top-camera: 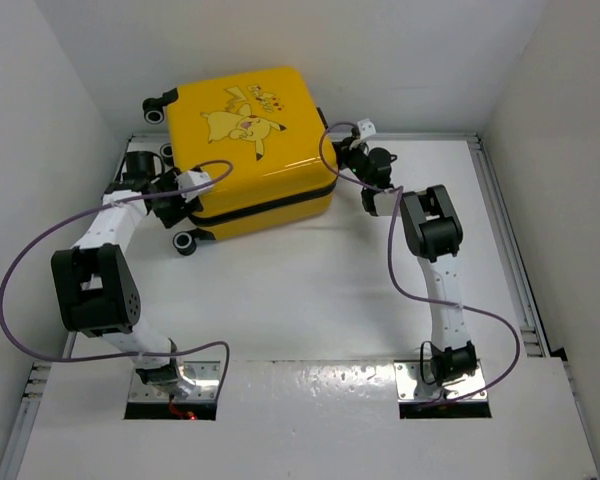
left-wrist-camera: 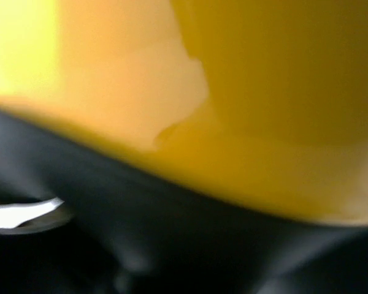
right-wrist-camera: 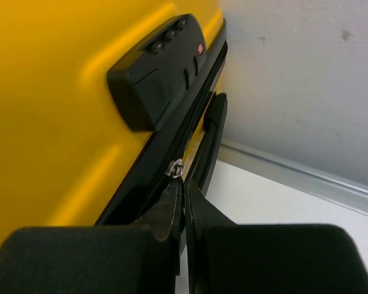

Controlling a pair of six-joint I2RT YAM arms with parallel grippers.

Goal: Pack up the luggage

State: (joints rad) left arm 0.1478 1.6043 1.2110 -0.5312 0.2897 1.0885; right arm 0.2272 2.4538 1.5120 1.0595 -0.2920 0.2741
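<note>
**Item: yellow luggage, closed, with two claws at its sides**

The luggage (top-camera: pixel 250 130) is lying flat at the far left-centre of the white desk (top-camera: pixel 300 290). Its cartoon-printed shell is facing up and its black zipper seam (top-camera: pixel 270 205) is running along the near side. One black wheel (top-camera: pixel 185 243) is sticking out at the near left corner and another wheel (top-camera: pixel 155 110) at the far left corner.

Right side: a black combination lock (right-wrist-camera: pixel 156 73) is sitting on the yellow shell above the seam, and a black handle (right-wrist-camera: pixel 210 138) is showing just beyond it. The right claw (right-wrist-camera: pixel 183 184) is lying alongside this face, pointing toward the back wall. Its fingers are pressing together and appear to be pinching a small silver zipper pull (right-wrist-camera: pixel 175 166) at their tips.

Left side: the left claw (top-camera: pixel 188 198) is pressing up against the near left corner, just above the near wheel. Its wrist view is showing only blurred yellow shell and dark seam, so how wide it is standing cannot be told.
</note>
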